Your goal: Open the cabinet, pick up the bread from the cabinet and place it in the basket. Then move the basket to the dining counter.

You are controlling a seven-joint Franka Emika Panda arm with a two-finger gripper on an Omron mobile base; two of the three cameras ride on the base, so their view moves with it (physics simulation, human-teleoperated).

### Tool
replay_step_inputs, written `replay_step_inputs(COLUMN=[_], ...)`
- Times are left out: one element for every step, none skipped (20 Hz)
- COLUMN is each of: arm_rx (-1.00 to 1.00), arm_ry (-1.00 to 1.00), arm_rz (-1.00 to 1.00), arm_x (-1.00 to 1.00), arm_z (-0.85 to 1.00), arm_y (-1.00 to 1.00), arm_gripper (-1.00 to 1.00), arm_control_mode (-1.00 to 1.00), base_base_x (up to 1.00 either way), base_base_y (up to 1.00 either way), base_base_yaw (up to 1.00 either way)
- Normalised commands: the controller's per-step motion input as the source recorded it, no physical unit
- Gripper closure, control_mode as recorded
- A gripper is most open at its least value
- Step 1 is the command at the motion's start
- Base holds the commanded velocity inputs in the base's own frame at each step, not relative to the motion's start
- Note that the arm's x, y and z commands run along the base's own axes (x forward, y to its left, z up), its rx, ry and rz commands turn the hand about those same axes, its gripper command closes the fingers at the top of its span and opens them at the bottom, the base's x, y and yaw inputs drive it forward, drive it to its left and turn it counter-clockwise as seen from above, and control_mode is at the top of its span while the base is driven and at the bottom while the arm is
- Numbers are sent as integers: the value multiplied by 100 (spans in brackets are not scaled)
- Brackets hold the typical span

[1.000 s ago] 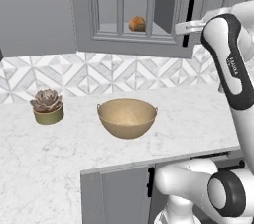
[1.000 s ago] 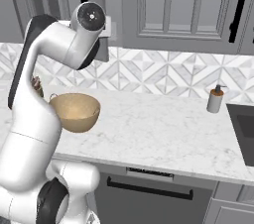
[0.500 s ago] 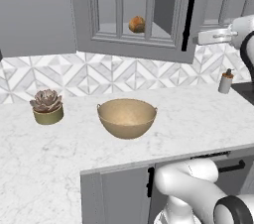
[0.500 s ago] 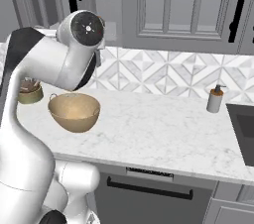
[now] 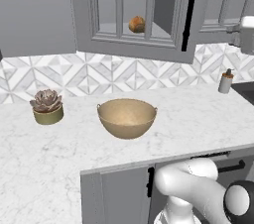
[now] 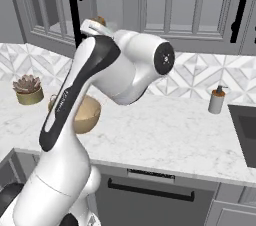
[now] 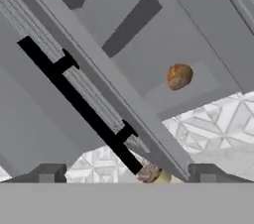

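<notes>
The hand stands released, its two dark fingertips spread wide with nothing between them. Just ahead of it runs the long black handle of the cabinet door, which hangs swung out from the cabinet. Beyond the door's edge, farther in and off to one side of the hand, the bread sits on the cabinet shelf.

The likeliest trouble, I judge, is the door: it lies between the hand and the bread, so a straight reach could strike its edge or the handle and knock it shut. The roll is small and rounded, and a wide grasp coming in askew might nudge it deeper along the shelf.

Well below the hand, on the surface, stands the basket, with the potted succulent and the soap bottle flanking it.

Counted: one bread, one basket, one succulent, one soap bottle, one open door.
</notes>
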Motion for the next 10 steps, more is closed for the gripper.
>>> replay_step_inputs(arm_rx=[47,41,41,37,34,31,23,17,12,4], arm_ry=[33,38,38,37,38,35,31,32,31,26], arm_rz=[13,11,9,7,5,5,7,9,7,10], arm_x=[91,100,100,100,100,100,100,100,100,100], arm_z=[-23,-45,-37,-34,-27,-22,-23,-22,-14,-9], arm_y=[-84,-68,-59,-27,0,0,6,23,39,68], arm_gripper=[-100,-100,-100,-100,-100,-100,-100,-100,-100,-100], arm_control_mode=[-100,-100,-100,-100,-100,-100,-100,-100,-100,-100], base_base_x=[0,0,0,0,0,0,0,0,0,0], base_base_y=[0,0,0,0,0,0,0,0,0,0], base_base_yaw=[0,0,0,0,0,0,0,0,0,0])
